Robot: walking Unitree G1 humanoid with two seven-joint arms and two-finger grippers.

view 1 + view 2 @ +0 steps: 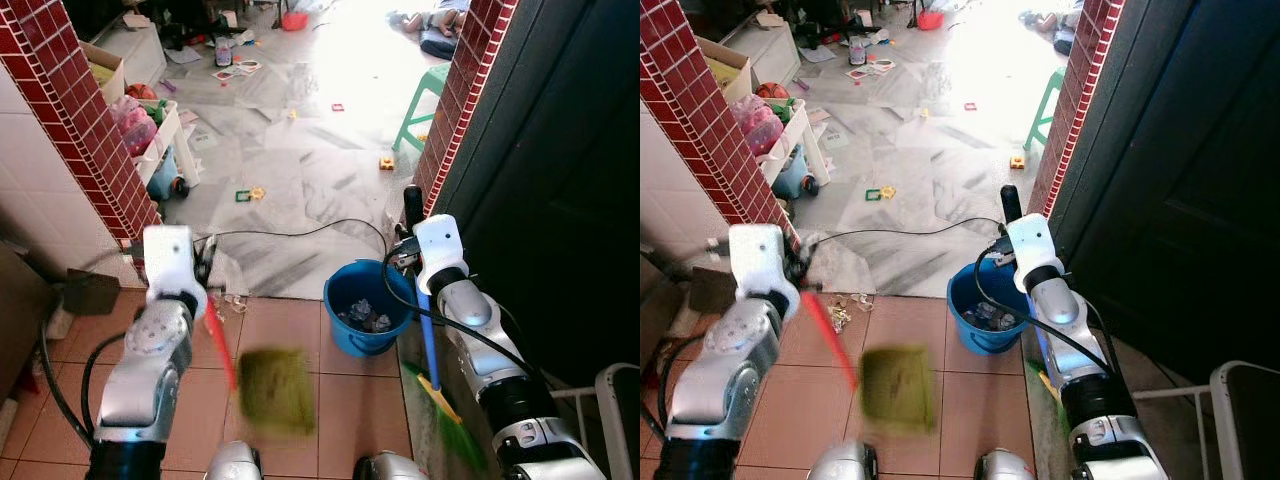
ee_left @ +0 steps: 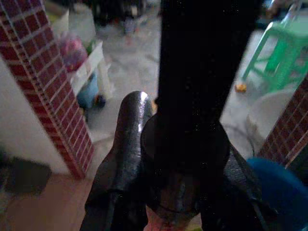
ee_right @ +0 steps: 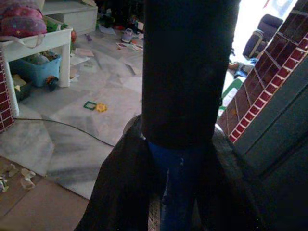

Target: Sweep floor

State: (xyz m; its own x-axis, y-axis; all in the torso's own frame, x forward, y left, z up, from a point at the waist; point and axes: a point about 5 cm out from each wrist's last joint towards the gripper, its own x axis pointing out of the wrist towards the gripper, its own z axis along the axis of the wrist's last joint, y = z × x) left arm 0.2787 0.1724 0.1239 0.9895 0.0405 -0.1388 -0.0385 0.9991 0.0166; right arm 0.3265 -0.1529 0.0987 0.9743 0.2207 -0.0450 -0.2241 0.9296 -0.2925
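Dustpan (image 1: 275, 390): left jaws clamped | broom (image 1: 432, 352): right jaws clamped | bucket (image 1: 368, 306): crumpled trash inside

No text, label, brand, number or sign can be read on anything here

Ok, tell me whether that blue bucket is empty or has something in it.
Not empty. The blue bucket stands upright on the tiles, and crumpled grey scraps lie at its bottom, well below the rim.
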